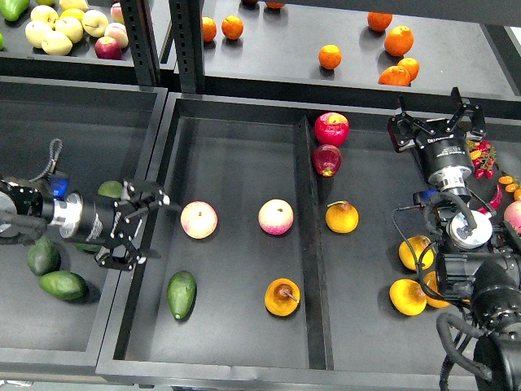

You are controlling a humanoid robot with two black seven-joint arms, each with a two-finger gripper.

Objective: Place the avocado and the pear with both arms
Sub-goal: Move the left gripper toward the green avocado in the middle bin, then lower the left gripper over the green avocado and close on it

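The dark green teardrop avocado (181, 294) lies in the front left of the middle tray's (236, 354) left compartment. The pear (282, 296), orange-yellow with a brown stem patch, lies in the same compartment at the front right, by the divider (308, 244). My left gripper (146, 230) is open and empty. It points right over the tray's left wall, above and left of the avocado and just left of a pink-and-cream fruit (199, 219). My right gripper (435, 120) is open and empty, held high over the right compartment's far right.
A second pink-and-cream fruit (276, 217) lies mid-tray. Two red apples (331, 129) and an orange-yellow fruit (342, 217) lie right of the divider. Lighter avocados (63, 284) lie in the left tray. Oranges (330, 56) sit on the back shelf, and orange-yellow fruits (407, 296) lie by my right arm.
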